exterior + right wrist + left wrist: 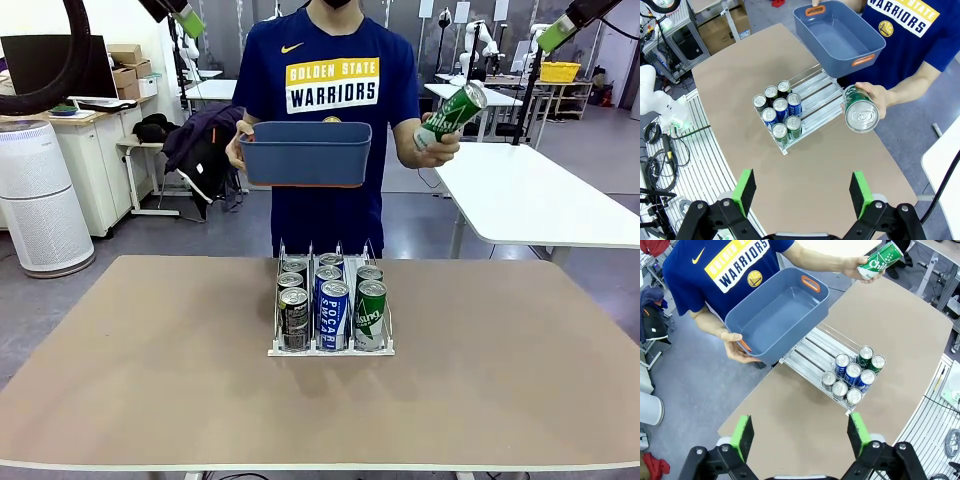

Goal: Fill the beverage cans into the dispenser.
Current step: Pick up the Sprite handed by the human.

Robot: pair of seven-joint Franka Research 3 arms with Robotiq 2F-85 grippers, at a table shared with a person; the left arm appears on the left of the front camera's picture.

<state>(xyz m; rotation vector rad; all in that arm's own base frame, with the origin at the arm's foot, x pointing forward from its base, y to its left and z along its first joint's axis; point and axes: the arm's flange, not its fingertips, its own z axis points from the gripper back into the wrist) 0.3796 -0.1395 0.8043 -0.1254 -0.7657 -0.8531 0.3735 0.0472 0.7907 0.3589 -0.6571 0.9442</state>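
Far right, past the dispenser (276,348): green can (452,112) tilted in person's hand (435,148), top aimed at right gripper (802,176), nearer than left gripper (800,418); both gaping, empty.

- The table (130,390) is bare to the left, to the right and in front of the dispenser (330,351). Access from these sides is unobstructed.
- Eight beverage cans (334,315) stand packed at the front of the three lanes, touching one another. There is no passage between them.
- The rear rails (812,352) of all lanes are free, bounded by thin upright dividers (312,250). The right lane has the most free length.
- A blue bin (305,152), held in one hand (237,150) of the person, hangs above the far table edge behind the dispenser and obstructs that side.
- The person's other hand (435,145) holds a tilted green can (452,112) in the air at the far right.
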